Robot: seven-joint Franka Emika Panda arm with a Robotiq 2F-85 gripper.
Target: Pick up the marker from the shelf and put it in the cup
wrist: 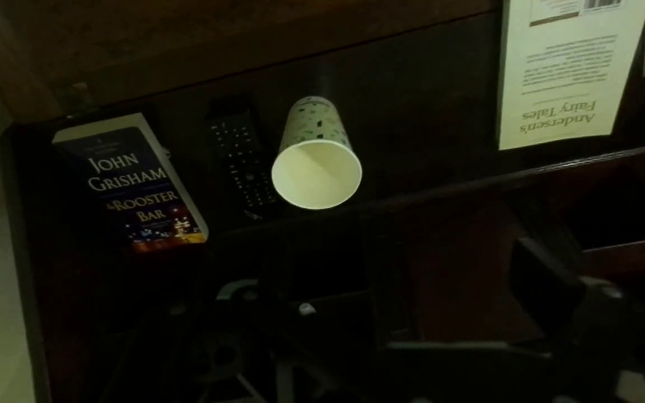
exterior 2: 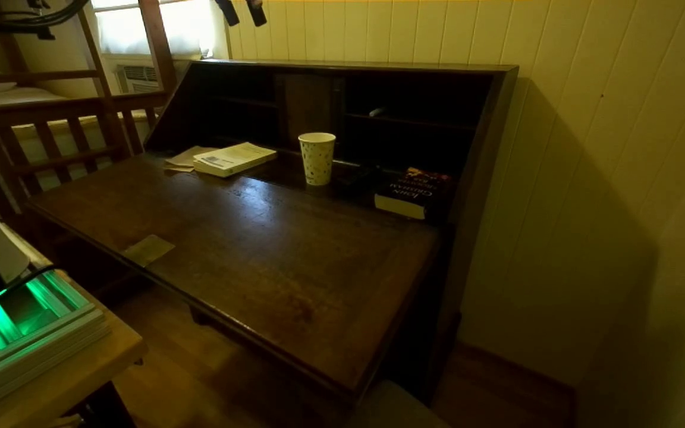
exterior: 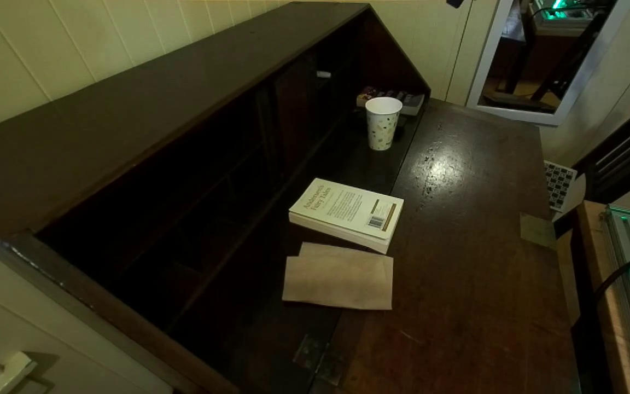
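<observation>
At an edge inside the shelf [exterior: 200,82] lies the marker [exterior: 324,74]; pincer [exterior 2: 245,19] agape in clear air.

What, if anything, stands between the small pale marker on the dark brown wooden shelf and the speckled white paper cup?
Nothing visible: the marker lies inside the open-fronted shelf, and the cup stands upright and uncovered. A slim black remote control lies low and flat beside the cup.
</observation>
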